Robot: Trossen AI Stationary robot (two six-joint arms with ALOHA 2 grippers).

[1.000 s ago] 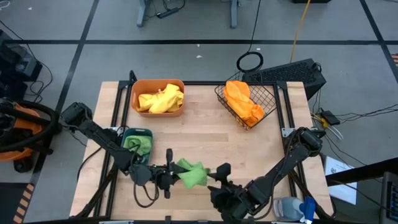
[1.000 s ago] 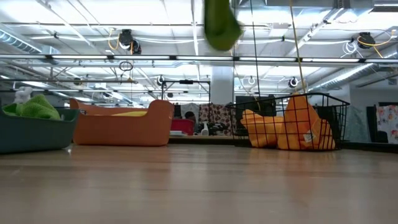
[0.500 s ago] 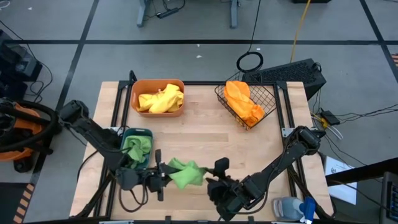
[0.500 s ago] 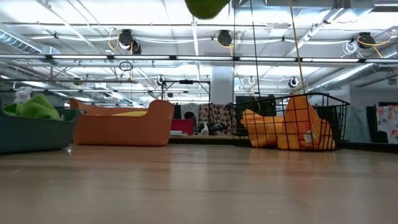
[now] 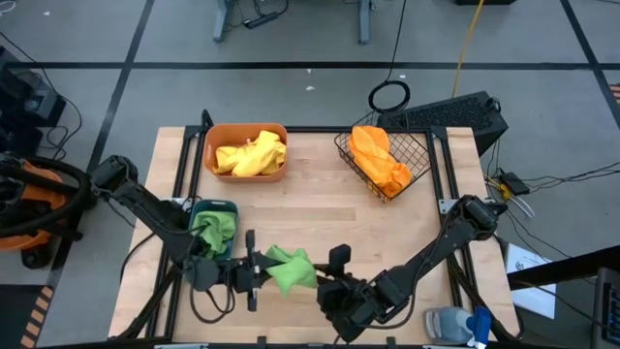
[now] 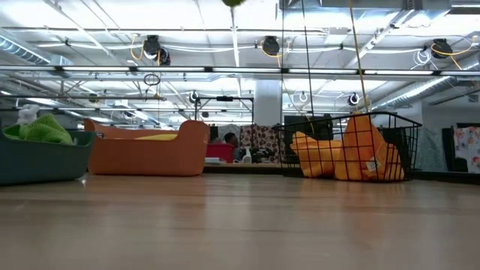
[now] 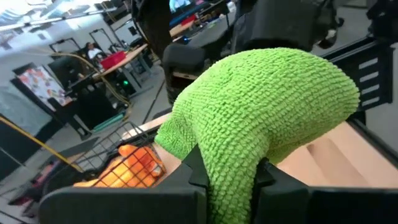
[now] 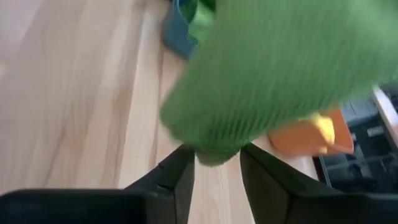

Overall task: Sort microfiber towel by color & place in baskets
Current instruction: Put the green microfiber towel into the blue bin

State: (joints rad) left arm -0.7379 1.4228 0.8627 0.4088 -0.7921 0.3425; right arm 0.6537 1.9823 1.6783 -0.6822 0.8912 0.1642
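Clenched on the green towel [image 5: 288, 270], my left hand [image 5: 254, 272] has carried it closer to the teal tub [image 5: 199, 207] holding another green towel; my right hand [image 5: 325, 274], narrowing, is closing on the same towel. Yellow cloth fills the orange tub [image 5: 245, 130], orange cloth the wire basket [image 5: 418, 151].

Both dark arms are reaching high over the near part of the table, their wrists turned toward each other. The left gripper [image 5: 254, 273] is pointing rightward, its fingers [image 7: 198, 176] pinching shut on the green towel [image 5: 289, 269]. The right gripper [image 5: 326, 276] is facing it from the opposite side, its two fingers [image 8: 180, 171] standing apart around the towel's lower tip without clamping it.
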